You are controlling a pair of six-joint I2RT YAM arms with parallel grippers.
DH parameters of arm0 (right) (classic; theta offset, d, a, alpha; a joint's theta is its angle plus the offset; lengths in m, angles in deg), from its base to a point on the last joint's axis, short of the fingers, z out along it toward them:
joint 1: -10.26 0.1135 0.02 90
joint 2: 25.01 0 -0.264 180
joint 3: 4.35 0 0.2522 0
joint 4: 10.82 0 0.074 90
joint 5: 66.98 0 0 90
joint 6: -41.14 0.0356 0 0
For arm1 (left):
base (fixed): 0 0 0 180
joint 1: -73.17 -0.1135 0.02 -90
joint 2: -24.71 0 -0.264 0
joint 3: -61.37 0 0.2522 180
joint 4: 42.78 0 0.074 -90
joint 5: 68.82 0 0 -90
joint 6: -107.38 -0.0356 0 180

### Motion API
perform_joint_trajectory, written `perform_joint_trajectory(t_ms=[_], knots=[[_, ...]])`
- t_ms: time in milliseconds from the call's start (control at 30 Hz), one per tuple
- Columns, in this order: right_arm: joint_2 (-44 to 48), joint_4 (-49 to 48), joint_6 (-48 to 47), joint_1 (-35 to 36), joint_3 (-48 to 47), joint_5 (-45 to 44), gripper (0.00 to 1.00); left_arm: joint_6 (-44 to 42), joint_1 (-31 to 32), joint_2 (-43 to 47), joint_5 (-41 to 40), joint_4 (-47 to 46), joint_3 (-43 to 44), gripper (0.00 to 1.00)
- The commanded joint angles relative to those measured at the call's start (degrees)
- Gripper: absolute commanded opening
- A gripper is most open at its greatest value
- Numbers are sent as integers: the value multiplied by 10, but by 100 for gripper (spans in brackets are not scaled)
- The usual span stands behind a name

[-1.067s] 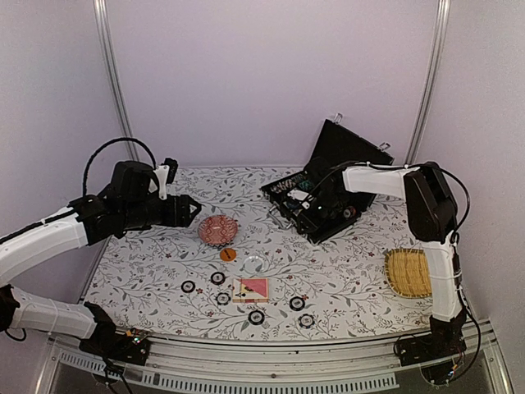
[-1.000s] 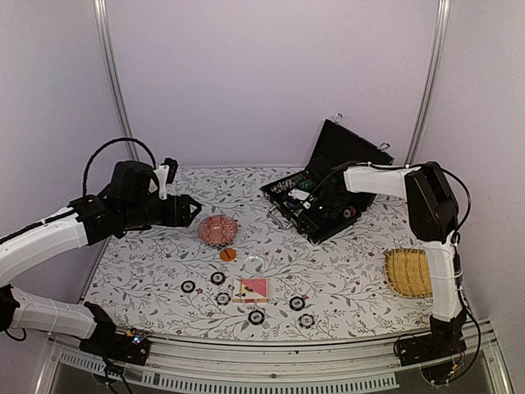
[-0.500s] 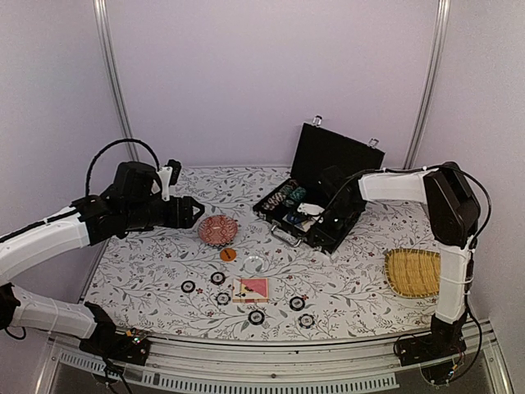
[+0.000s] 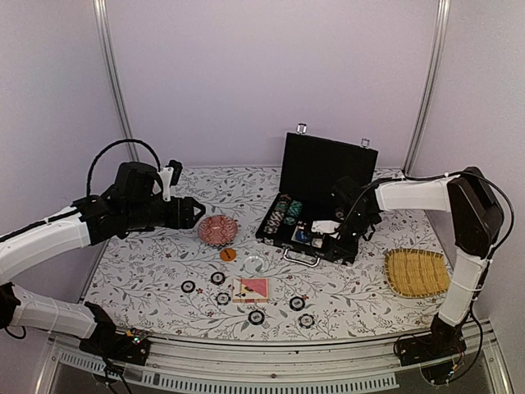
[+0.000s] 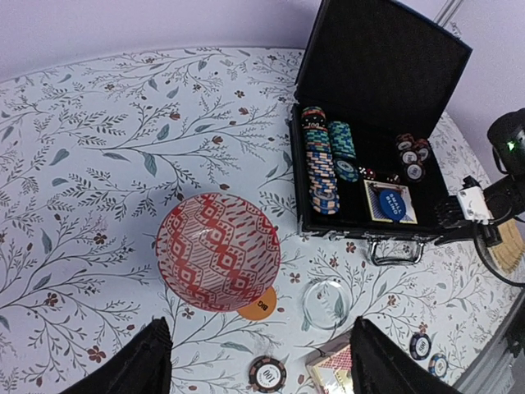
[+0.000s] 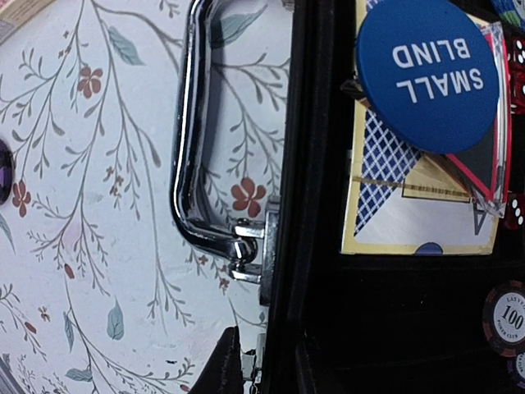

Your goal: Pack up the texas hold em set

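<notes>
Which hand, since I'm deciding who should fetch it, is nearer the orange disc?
Left. The left hand hovers just past the pink dome beside the orange disc; the right hand is farther off, at the front wall of the briefcase.

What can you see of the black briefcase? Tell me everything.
The black briefcase sits open on the floral table toward the back right, lid upright, hard-shelled with dark lining. A chrome handle fronts it; silver latches top the lid. Inside lie rows of chips, a card deck and a blue Small Blind disc. The right gripper pinches its front wall.
</notes>
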Motion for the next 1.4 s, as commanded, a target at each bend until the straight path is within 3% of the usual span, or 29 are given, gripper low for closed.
perform_joint_trajectory(t_ms=[0,467,800,1000,1233,1367], knots=[[6,111,-34,-4,49,-17,14,-5,10,-3,0,-17,-9,75],[51,136,-54,-53,99,-60,14,-5,13,-5,0,-22,-20,76],[97,174,-101,-65,143,-61,15,-6,14,-2,-4,-19,-25,76],[113,166,-96,-65,122,-33,18,-12,14,-9,-3,-18,-18,75],[165,157,-43,-66,-46,97,49,-62,40,-22,48,24,41,73],[215,105,3,-71,-33,173,55,-112,97,-50,73,99,80,75]])
